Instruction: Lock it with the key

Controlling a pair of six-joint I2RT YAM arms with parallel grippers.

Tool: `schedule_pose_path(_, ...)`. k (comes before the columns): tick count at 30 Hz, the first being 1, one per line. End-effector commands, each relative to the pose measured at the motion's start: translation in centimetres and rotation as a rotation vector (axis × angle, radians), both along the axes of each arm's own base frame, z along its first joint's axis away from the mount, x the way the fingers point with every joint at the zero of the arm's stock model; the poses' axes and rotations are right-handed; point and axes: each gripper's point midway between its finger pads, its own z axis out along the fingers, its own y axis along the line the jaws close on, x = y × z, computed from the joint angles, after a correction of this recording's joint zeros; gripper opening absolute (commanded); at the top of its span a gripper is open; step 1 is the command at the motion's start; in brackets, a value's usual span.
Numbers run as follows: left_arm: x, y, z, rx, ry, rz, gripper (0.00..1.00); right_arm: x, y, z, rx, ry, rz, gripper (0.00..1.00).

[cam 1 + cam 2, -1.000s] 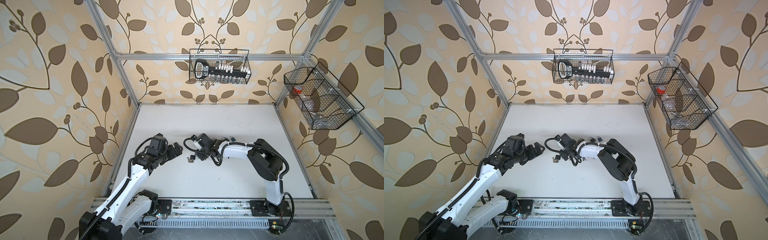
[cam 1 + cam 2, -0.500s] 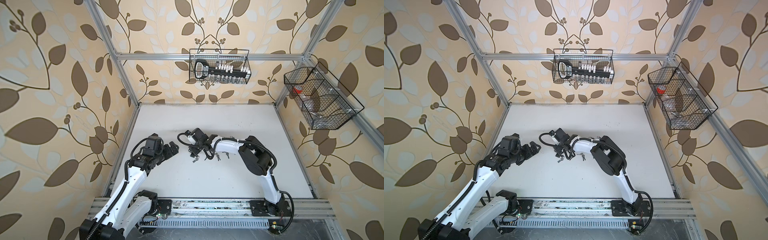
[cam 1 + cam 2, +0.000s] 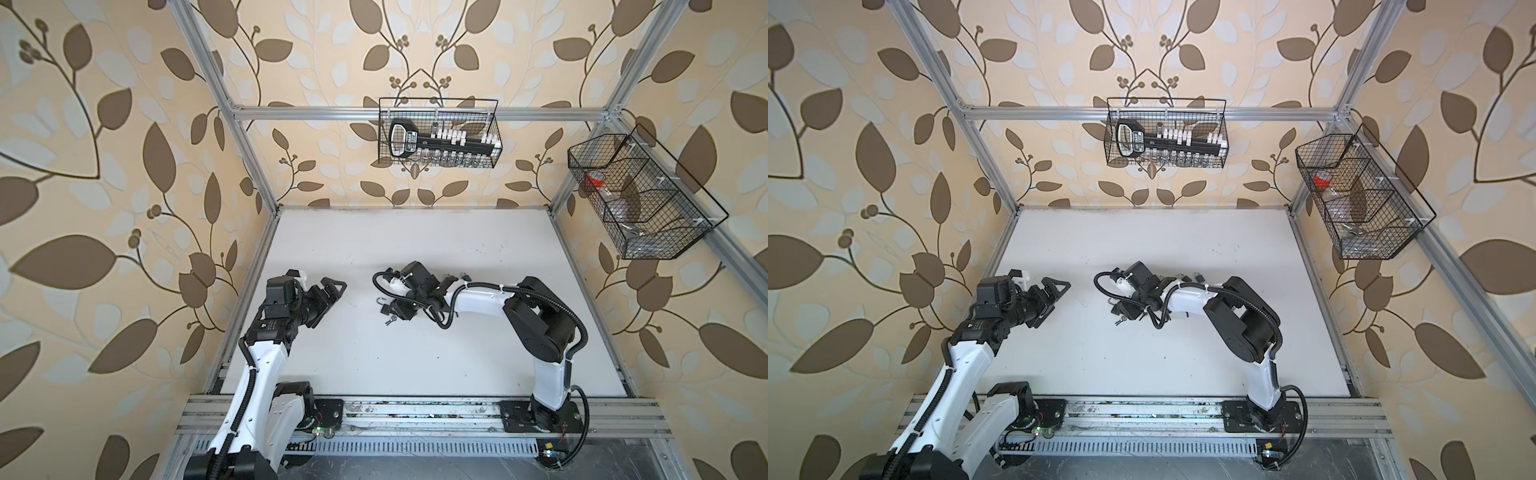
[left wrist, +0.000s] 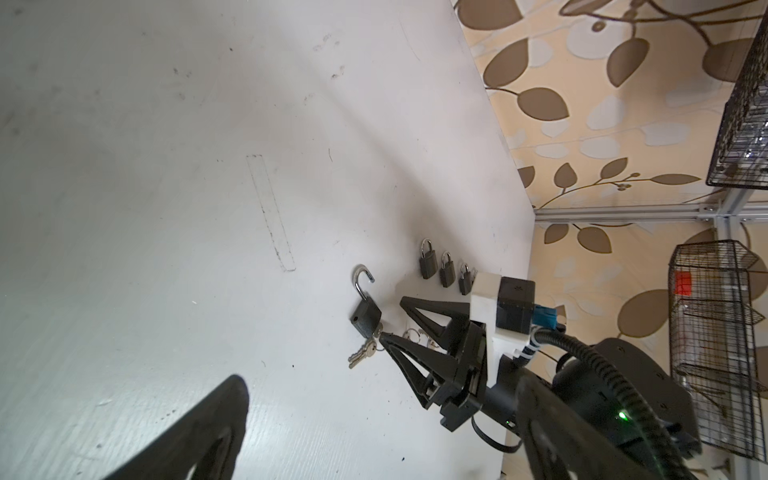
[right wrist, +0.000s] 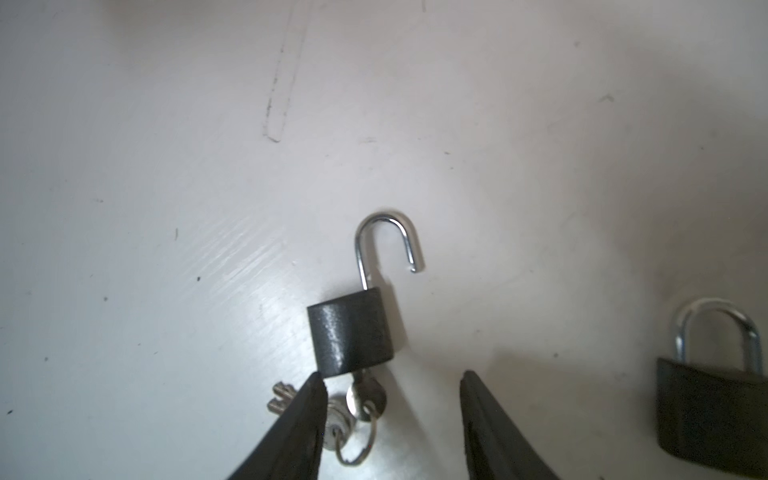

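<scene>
While the right gripper (image 5: pixel 390 379) keeps its fingers apart and holds nothing, the padlock (image 5: pixel 351 332) lies just past their tips, its key (image 5: pixel 365 395) between them, near the middle of both top views. The left gripper (image 3: pixel 334 289), further left, is spread wide.

The left arm (image 3: pixel 259 376) and right arm (image 3: pixel 478 297) had white shells between black joint housings, with ribbed black cables (image 4: pixel 602 361) running alongside. Their black base plates (image 3: pixel 330 409) stood at seven and five o'clock. The right gripper (image 4: pixel 390 316) carried black, open-framed triangular fingers (image 4: pixel 390 341) and a white camera mount (image 4: pixel 484 291).
</scene>
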Motion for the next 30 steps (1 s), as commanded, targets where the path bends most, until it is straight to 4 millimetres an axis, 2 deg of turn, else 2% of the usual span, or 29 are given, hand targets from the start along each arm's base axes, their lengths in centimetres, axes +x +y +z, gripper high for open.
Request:
schedule_pose_path(1, 0.5, -0.7, 1.6, -0.136, -0.076, -0.039, 0.99, -1.1, 0.9, -0.9, -0.027, -0.017, 0.085, 0.53)
schedule_pose_path(8, 0.5, 1.0, 1.4, -0.226, -0.090, 0.005, 0.99, -0.5, 1.1, -1.8, -0.073, -0.024, 0.086, 0.54)
schedule_pose_path(18, 0.4, 1.6, 1.6, -0.236, -0.090, 0.016, 0.99, -0.8, 1.5, -3.3, -0.113, -0.004, 0.121, 0.53)
schedule_pose_path(24, 0.4, 1.7, 1.8, -0.240, -0.094, 0.017, 0.99, -1.2, 1.5, -4.0, -0.131, 0.011, 0.135, 0.47)
schedule_pose_path(30, 0.5, 1.8, 1.9, -0.240, -0.094, 0.020, 0.99, -1.5, 1.1, -4.5, -0.146, 0.022, 0.126, 0.34)
